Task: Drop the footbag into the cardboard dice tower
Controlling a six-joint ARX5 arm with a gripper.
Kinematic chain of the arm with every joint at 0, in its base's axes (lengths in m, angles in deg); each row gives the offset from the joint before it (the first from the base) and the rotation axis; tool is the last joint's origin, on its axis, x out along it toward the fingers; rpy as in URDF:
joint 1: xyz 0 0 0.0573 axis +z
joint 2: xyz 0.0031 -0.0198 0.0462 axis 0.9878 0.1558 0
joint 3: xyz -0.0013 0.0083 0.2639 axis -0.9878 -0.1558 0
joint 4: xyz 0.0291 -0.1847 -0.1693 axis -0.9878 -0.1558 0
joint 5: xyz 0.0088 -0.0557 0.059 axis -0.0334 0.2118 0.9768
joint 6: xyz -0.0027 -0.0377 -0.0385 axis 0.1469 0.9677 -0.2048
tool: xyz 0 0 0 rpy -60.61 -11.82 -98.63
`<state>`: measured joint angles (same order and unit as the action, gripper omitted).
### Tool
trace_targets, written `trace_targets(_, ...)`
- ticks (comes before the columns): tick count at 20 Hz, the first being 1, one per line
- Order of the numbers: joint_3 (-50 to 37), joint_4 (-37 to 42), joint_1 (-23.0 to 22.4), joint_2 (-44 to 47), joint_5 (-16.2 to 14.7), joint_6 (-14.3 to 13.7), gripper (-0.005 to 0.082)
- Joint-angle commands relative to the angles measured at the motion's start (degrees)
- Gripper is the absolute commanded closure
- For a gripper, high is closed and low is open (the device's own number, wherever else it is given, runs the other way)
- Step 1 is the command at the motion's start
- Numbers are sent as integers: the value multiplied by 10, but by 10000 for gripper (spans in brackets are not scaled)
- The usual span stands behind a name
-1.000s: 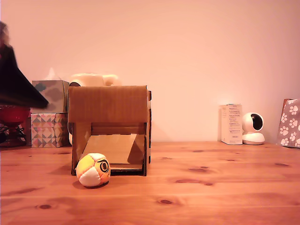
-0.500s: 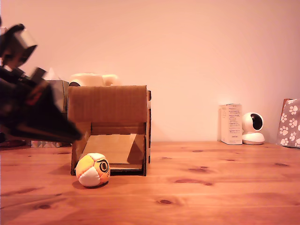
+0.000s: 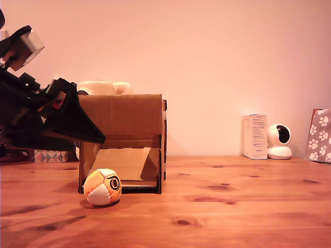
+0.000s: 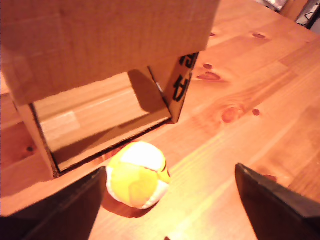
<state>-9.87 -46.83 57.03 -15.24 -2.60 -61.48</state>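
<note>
My black gripper point(image 4: 170, 200) hangs above the pine tabletop point(image 3: 232, 206) with its jaws spread wide and nothing between them; in the wrist view one dark finger point(image 4: 60, 210) shows on each side of the frame, and the small soft stitched footbag point(image 4: 137, 174) of yellow, white and orange panels lies on the wood in the gap between them, touched by neither. In the exterior view my dark arm and gripper point(image 3: 95, 138) reach in from that view's left, the pointed tips overlapping the upper left part of the plain brown corrugated cardboard dice tower point(image 3: 121, 142), above the footbag point(image 3: 102, 187) and apart from it. The footbag rests on the table just in front of the tower's lower left corner as the exterior view shows it, its dark round eye-like mark turned towards that camera. The tower stands upright, its front opening showing a sloped cardboard ramp point(image 3: 124, 163) inside (black printed letters run down one side wall in the wrist view, too blurred for me to read). Behind the tower a cream rounded object point(image 3: 103, 87) peeks over its top. Well off to the exterior view's right, near the wall, stand a narrow white carton point(image 3: 255, 136), a small white round camera point(image 3: 280, 141) and a grey bag with white paw prints point(image 3: 320, 135).
</note>
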Motion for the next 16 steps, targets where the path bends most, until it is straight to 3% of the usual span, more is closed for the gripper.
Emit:
trace_targets(1, -1, 9, -2, 8, 0, -3, 7)
trace_targets(6, -1, 38, -2, 48, 4, -12, 7)
trace_targets(16, 18, 180, -2, 229, 28, -34, 7)
